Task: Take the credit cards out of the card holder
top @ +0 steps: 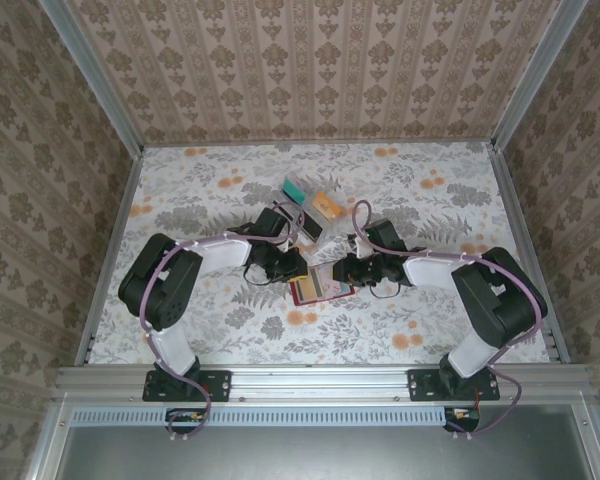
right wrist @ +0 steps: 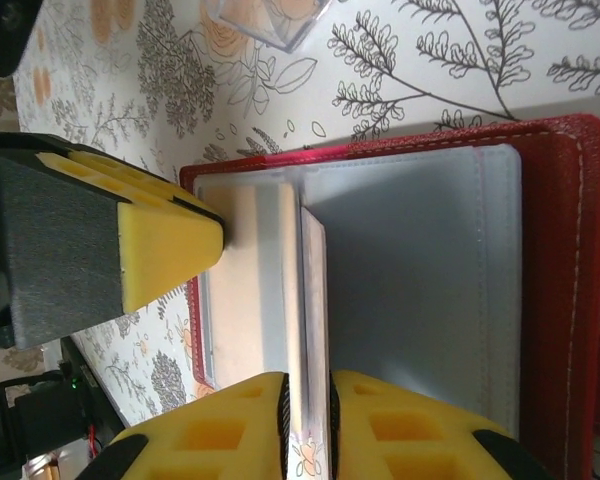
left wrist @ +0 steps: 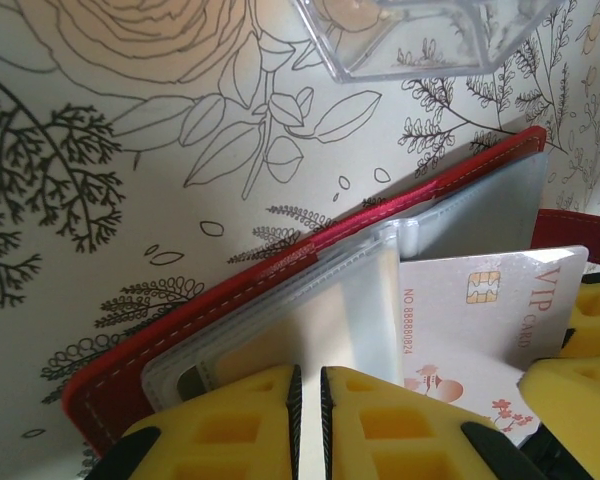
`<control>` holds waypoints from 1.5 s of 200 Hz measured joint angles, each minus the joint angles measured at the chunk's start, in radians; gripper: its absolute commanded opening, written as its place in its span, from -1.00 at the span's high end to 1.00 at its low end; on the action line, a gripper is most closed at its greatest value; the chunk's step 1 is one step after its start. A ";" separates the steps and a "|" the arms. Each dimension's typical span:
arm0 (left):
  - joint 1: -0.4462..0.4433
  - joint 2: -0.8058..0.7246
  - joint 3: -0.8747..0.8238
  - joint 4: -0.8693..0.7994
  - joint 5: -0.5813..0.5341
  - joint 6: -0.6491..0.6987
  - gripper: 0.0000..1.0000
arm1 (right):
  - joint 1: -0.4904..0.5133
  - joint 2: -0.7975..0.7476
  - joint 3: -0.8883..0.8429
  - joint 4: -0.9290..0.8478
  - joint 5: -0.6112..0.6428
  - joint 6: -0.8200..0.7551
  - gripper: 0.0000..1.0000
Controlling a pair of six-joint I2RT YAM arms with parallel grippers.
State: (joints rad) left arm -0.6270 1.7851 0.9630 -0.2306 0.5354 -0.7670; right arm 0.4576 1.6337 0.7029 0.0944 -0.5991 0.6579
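The red card holder (top: 318, 292) lies open on the flowered table between my two grippers. In the left wrist view its red cover (left wrist: 220, 290) runs diagonally, and my left gripper (left wrist: 307, 375) is part open at one of its clear sleeves (left wrist: 320, 320). A pale credit card (left wrist: 480, 315) with a chip and "VIP CARD" print sticks out of the sleeves to the right. My right gripper (right wrist: 308, 390) has its pads against both faces of that credit card (right wrist: 314, 300), seen edge-on over the grey-blue lining (right wrist: 410, 280). From above, the left gripper (top: 292, 266) and right gripper (top: 342, 270) face each other.
A clear plastic rack (top: 310, 208) with teal and orange cards stands just behind the card holder, its corner close by (left wrist: 420, 40). The left gripper's yellow finger (right wrist: 170, 250) rests at the holder's left edge. Patterned walls enclose the table.
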 measured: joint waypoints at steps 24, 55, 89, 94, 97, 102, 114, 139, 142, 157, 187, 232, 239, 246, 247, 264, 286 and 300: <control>0.000 0.000 0.000 0.000 0.000 0.000 0.67 | 0.003 0.005 0.010 -0.024 0.006 -0.014 0.99; 0.007 -0.032 0.000 -0.018 -0.019 0.001 0.46 | 0.004 -0.035 0.025 -0.094 0.050 -0.058 1.00; 0.057 -0.160 0.010 -0.078 -0.122 0.033 0.02 | 0.004 -0.158 0.069 -0.209 0.121 -0.144 1.00; 0.066 -0.179 0.015 -0.088 -0.143 0.036 -0.03 | 0.004 -0.169 0.084 -0.222 0.128 -0.159 1.00; 0.071 -0.190 0.018 -0.093 -0.154 0.043 -0.06 | 0.005 -0.175 0.093 -0.228 0.133 -0.166 1.00; 0.079 -0.204 0.025 -0.105 -0.172 0.045 -0.11 | 0.006 -0.182 0.110 -0.241 0.141 -0.179 1.00; 0.103 -0.236 0.043 -0.133 -0.223 0.061 -0.23 | 0.012 -0.187 0.160 -0.269 0.161 -0.211 1.00; 0.169 -0.274 0.058 -0.182 -0.314 0.086 -0.48 | 0.047 -0.169 0.273 -0.325 0.201 -0.271 1.00; 0.177 -0.277 0.058 -0.188 -0.324 0.085 -0.52 | 0.053 -0.161 0.294 -0.333 0.205 -0.277 1.00; 0.223 -0.298 0.058 -0.214 -0.378 0.103 -0.69 | 0.080 -0.113 0.379 -0.350 0.225 -0.309 1.00; 0.280 -0.367 0.046 -0.243 -0.460 0.127 -0.98 | 0.132 0.017 0.546 -0.383 0.277 -0.369 1.00; 0.362 -0.463 -0.011 -0.269 -0.488 0.141 -1.00 | 0.165 0.232 0.791 -0.410 0.358 -0.457 1.00; 0.371 -0.468 -0.017 -0.276 -0.487 0.143 -1.00 | 0.164 0.259 0.825 -0.412 0.368 -0.472 1.00; 0.379 -0.472 -0.021 -0.283 -0.482 0.145 -1.00 | 0.164 0.286 0.859 -0.414 0.379 -0.485 1.00; 0.381 -0.472 -0.022 -0.286 -0.480 0.145 -1.00 | 0.164 0.288 0.862 -0.414 0.380 -0.486 1.00; 0.394 -0.472 -0.026 -0.298 -0.464 0.153 -1.00 | 0.164 0.352 0.945 -0.413 0.400 -0.524 1.00; 0.400 -0.472 -0.028 -0.302 -0.446 0.158 -1.00 | 0.164 0.430 1.038 -0.418 0.430 -0.575 1.00; 0.399 -0.478 -0.031 -0.301 -0.436 0.159 -1.00 | 0.164 0.474 1.084 -0.420 0.442 -0.604 1.00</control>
State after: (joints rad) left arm -0.2276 1.3075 0.9325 -0.5320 0.0994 -0.6083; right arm 0.6216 2.1078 1.7866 -0.3260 -0.1570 0.0540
